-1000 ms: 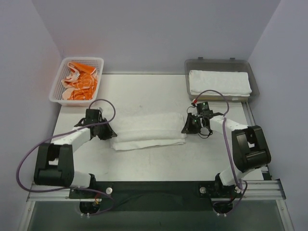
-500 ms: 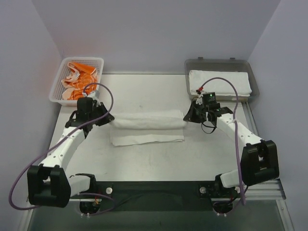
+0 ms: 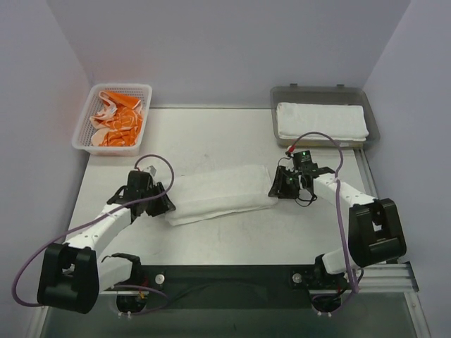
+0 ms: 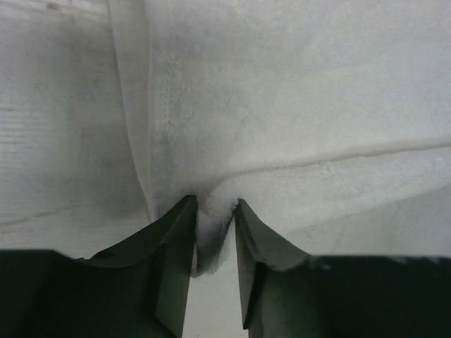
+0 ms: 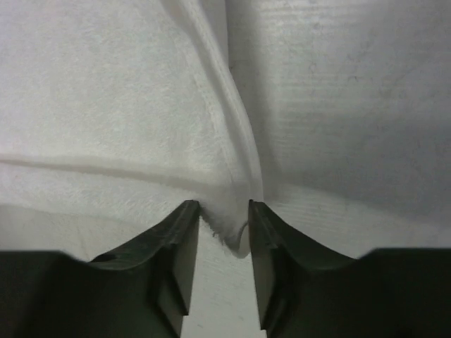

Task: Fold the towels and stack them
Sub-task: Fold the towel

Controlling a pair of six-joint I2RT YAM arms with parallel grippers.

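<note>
A white towel [image 3: 222,191] lies folded in a long band across the middle of the table, slightly slanted. My left gripper [image 3: 163,204] is low at its left end; in the left wrist view the towel [image 4: 282,91] has a corner bunched between the narrow jaws of the left gripper [image 4: 215,208]. My right gripper [image 3: 276,186] sits at the towel's right end. In the right wrist view the towel [image 5: 106,84] has a corner bunched between the parted jaws of the right gripper [image 5: 224,211], touching both fingers. An orange-and-white towel [image 3: 116,120] lies crumpled at the back left.
A white mesh basket [image 3: 83,121] at the back left holds the orange towel. A grey tray [image 3: 320,91] at the back right holds a folded white towel [image 3: 321,120]. Bare table [image 3: 211,141] lies between them. Purple cables loop over both arms.
Both grippers brought the towel's far edge forward and down, so the towel is folded over. Both arms drew back towards me. The right jaws have parted and the left jaws have loosened.
</note>
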